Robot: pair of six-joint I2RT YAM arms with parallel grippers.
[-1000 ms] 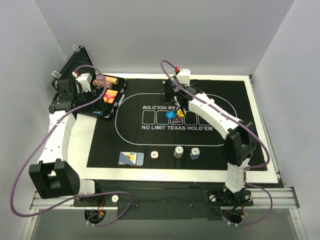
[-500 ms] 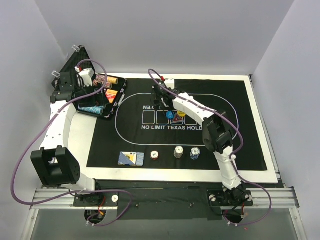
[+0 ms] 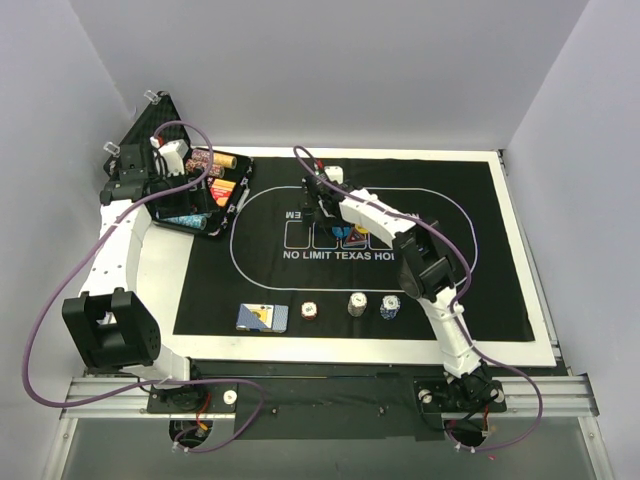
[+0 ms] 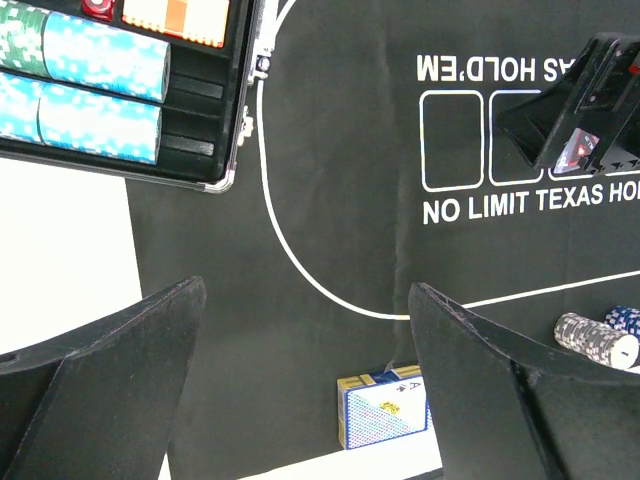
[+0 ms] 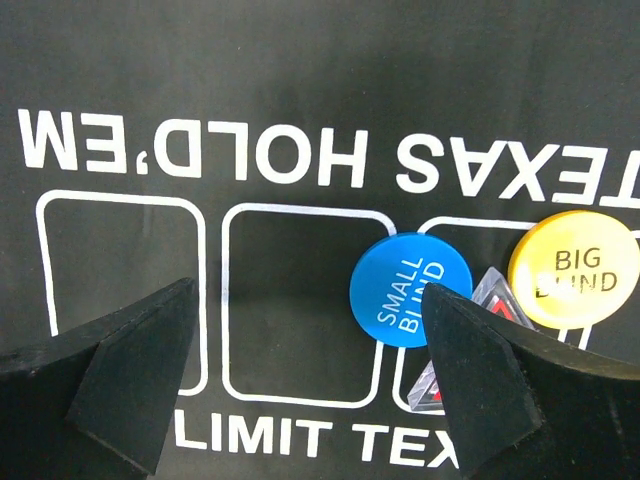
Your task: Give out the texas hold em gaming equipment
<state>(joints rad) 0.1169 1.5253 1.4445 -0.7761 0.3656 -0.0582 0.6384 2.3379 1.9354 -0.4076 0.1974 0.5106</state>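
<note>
relation: blue disc button [image 5: 408, 290] lies just by rh finger of right gripper [image 5: 308, 320]; jaws wide apart, nothing held.

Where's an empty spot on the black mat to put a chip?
The two printed boxes left of the blue button are bare. Right of it is crowded: red marker, yellow button.

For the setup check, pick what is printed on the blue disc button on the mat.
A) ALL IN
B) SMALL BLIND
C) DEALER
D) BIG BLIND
B: in the right wrist view the blue disc button reads SMALL BLIND, while the yellow disc button beside it reads BIG BLIND.
</note>
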